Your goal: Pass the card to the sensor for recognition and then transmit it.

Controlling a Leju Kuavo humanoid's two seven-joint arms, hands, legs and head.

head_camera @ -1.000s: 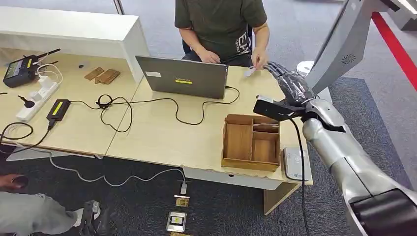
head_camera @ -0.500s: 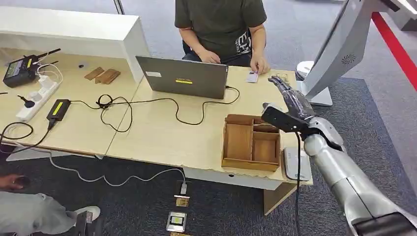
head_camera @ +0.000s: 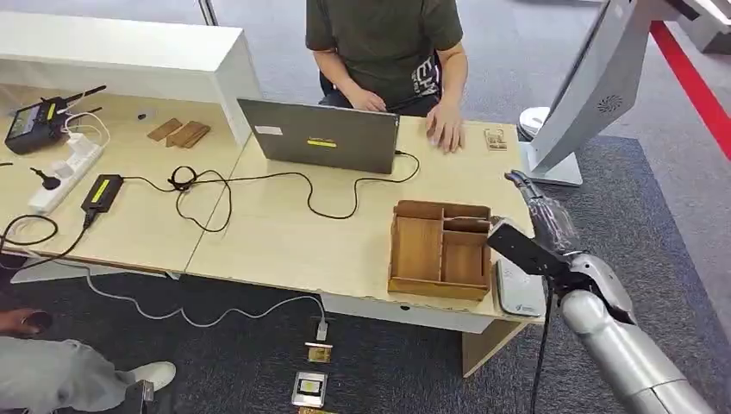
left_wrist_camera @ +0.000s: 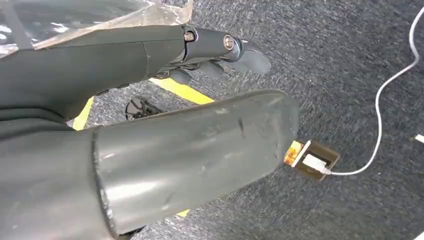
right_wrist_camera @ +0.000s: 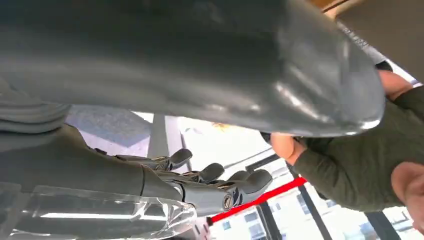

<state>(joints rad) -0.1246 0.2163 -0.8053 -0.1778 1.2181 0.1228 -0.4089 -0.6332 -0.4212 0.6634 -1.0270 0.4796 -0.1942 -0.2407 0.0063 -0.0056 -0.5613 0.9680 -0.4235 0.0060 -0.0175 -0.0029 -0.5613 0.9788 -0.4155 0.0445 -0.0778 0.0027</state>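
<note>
1. Since my right hand (head_camera: 541, 210) is hanging off the near right corner of the surface (head_camera: 284, 241) with fingers loose and nothing in them, it looks like the card is off my plate.
2. Can't actually see the card. My guess is it's under the person's hand (head_camera: 446, 134) at the far edge, just right of the laptop (head_camera: 321, 135).
3. That puts it ahead of my right hand and a bit left, well apart, beyond the wooden tray (head_camera: 440, 249).
4. Sensor (head_camera: 517, 287) sits just beside my right wrist.
5. Left hand (left_wrist_camera: 150, 55) hangs over the carpet, holding nothing, so the right is nearer.
</note>
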